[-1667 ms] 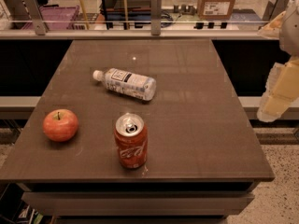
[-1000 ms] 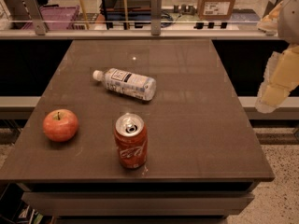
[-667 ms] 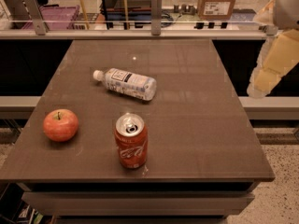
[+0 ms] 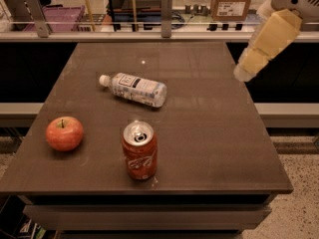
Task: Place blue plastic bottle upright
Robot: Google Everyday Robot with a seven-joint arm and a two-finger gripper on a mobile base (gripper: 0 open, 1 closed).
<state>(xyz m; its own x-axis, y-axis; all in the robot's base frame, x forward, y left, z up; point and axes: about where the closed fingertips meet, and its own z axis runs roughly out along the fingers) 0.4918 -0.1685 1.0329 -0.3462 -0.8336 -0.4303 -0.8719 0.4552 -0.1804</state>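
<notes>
The blue plastic bottle [image 4: 133, 89] lies on its side near the middle of the dark table [image 4: 209, 133]. Its white cap points to the far left and its pale label has dark print. My gripper [image 4: 245, 72] hangs at the upper right, over the table's right edge. It is well to the right of the bottle and apart from it.
A red soda can [image 4: 140, 150] stands upright in front of the bottle. A red apple [image 4: 65, 133] sits at the front left. A metal rail [image 4: 149, 26] runs behind the table, with a cardboard box [image 4: 230, 3] and a purple crate [image 4: 60, 18] beyond it.
My arm has risen and swung left, from beside the table's right side to over its right edge. The bottle, can and apple have not moved.
</notes>
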